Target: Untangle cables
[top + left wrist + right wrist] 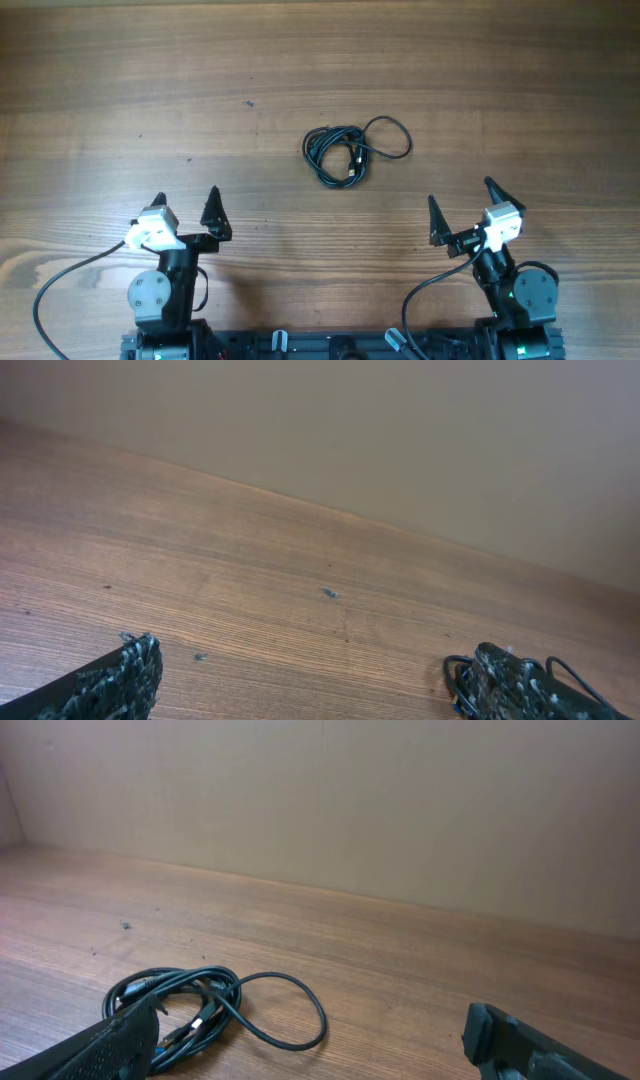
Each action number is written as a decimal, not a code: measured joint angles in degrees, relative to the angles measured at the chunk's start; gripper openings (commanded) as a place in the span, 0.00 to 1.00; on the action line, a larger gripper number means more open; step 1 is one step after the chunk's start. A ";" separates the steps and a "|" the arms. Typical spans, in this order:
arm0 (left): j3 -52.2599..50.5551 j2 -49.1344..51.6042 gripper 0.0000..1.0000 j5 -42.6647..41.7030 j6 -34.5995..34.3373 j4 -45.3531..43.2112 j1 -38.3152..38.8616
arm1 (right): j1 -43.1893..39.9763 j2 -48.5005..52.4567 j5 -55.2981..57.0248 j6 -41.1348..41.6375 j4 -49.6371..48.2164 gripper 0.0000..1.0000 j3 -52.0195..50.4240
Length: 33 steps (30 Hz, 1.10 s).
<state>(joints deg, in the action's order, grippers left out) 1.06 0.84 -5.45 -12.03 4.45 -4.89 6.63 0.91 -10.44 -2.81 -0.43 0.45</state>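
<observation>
The cables (340, 152) lie on the wooden table as a small black bunch, with one loose loop sticking out to the right. Both grippers hang near the front edge, well short of the bunch. My left gripper (187, 195) is open and empty, to the left of the cables and nearer than them. My right gripper (460, 192) is open and empty, to their right and nearer. In the right wrist view the cables (200, 1005) lie ahead at the left, partly behind the left finger of the gripper (312, 1018). In the left wrist view part of the cables (455, 672) peeks out beside the right finger of the gripper (315, 648).
Thicker black arm wires (60, 280) (420, 290) curl beside the two arm bases at the front edge. A plain beige wall (400, 810) rises behind the table's far edge. Bare wood (150, 80) surrounds the bunch.
</observation>
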 measured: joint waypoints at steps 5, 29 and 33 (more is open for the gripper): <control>0.00 0.00 1.00 0.00 0.00 0.00 0.00 | 0.00 -0.02 0.02 0.00 0.00 1.00 0.00; 0.00 0.00 1.00 0.26 0.00 0.02 0.00 | 0.00 -0.02 -1.16 2.03 -0.02 1.00 0.00; 0.02 0.00 1.00 0.26 0.02 0.09 0.00 | 0.00 -0.02 -1.79 3.08 -0.02 1.00 0.04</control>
<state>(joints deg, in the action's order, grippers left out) 1.08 0.84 -5.19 -12.01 4.54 -4.89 6.63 0.89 -12.23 0.27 -0.45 0.49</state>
